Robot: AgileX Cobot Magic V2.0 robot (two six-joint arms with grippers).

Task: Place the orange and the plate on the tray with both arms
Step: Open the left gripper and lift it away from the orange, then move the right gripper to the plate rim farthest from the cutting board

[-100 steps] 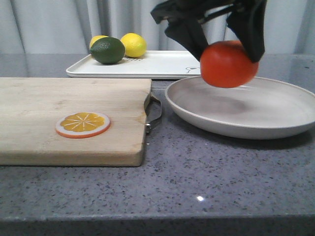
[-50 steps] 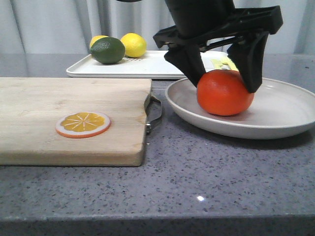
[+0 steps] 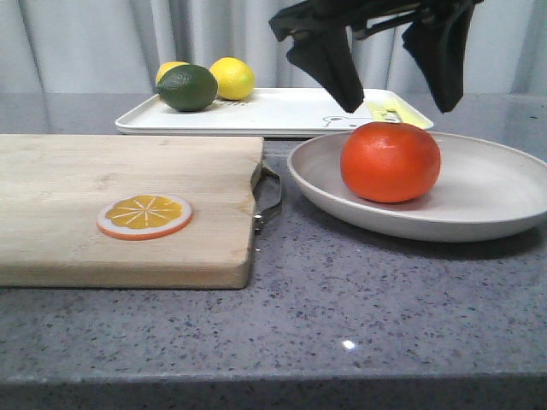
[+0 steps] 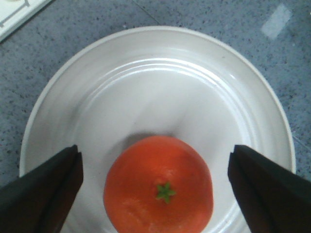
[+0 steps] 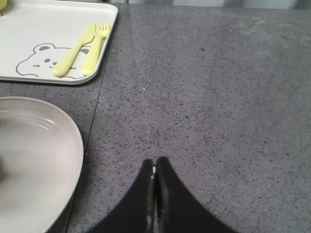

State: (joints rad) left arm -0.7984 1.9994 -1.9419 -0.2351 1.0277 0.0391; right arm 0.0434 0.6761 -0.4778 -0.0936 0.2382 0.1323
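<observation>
The orange point(image 3: 391, 161) rests in the off-white plate point(image 3: 496, 192) on the counter at the right; it also shows in the left wrist view point(image 4: 158, 184), stem up, on the plate point(image 4: 160, 92). My left gripper point(image 3: 395, 101) hangs open just above the orange, its fingers point(image 4: 46, 191) spread wide on either side and clear of it. The white tray point(image 3: 273, 115) lies behind the plate; its bear drawing shows in the right wrist view point(image 5: 43, 43). My right gripper point(image 5: 155, 165) is shut and empty over bare counter beside the plate's rim point(image 5: 73, 141); it is out of the front view.
A wooden cutting board point(image 3: 68, 179) with a metal handle point(image 3: 269, 196) lies at the left, an orange slice disc point(image 3: 144, 216) on it. On the tray are two lemons point(image 3: 232, 78), a green fruit point(image 3: 186, 88) and a yellow spoon and fork point(image 5: 82, 48).
My left gripper lowered the orange into the plate, let it go, opened wide and rose above it. The orange now sits free in the plate.
</observation>
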